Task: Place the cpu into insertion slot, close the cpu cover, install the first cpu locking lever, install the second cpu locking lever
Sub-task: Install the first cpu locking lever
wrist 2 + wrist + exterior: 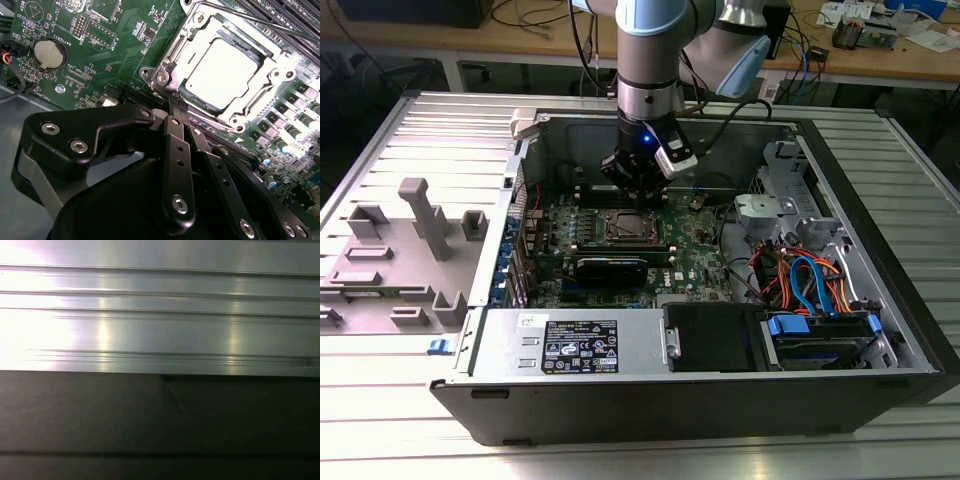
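Gripper [176, 102] closed on nothing, fingertips pressed together just off the cpu cover [176, 47] edge. Cpu [220, 70] seated in insertion slot [629, 228], cover shut around it, at two o'clock from the fingertips.

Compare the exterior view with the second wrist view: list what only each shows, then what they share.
Exterior view alone: the whole open computer case on a ribbed metal table, the grey fixture blocks toward the exterior view's left, the bundle of blue and orange cables, and the arm reaching down into the case.

Second wrist view alone: the coin cell battery on the board, and the cpu lying in the insertion slot under the closed cpu cover.

Shared: the green motherboard, the insertion slot and the gripper beside it.
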Available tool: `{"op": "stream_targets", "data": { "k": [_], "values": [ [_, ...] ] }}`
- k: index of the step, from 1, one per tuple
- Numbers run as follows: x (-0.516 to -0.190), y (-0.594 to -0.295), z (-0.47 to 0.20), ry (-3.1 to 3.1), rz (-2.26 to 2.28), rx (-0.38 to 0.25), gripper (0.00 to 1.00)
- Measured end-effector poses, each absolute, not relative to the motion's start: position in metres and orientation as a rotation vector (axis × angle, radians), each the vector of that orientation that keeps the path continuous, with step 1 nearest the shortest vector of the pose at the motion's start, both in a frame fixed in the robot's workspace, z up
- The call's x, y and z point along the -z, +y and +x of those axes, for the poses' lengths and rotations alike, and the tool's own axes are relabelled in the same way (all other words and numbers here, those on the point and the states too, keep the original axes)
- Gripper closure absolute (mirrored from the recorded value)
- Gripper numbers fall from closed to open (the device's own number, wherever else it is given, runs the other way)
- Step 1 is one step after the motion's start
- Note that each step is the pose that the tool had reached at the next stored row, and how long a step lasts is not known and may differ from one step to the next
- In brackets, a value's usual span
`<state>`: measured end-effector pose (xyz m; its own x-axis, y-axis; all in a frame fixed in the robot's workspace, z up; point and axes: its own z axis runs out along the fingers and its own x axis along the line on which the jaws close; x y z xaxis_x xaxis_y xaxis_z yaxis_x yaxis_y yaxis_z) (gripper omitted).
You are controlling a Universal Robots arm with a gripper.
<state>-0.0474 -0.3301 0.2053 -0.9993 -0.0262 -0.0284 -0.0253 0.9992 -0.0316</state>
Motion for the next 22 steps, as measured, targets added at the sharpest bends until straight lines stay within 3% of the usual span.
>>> {"op": "stream_targets", "data": {
  "k": [22],
  "values": [
    [-0.214,-0.33,-0.047,3.112,-0.04,0.052,0.89]
  ]
}}
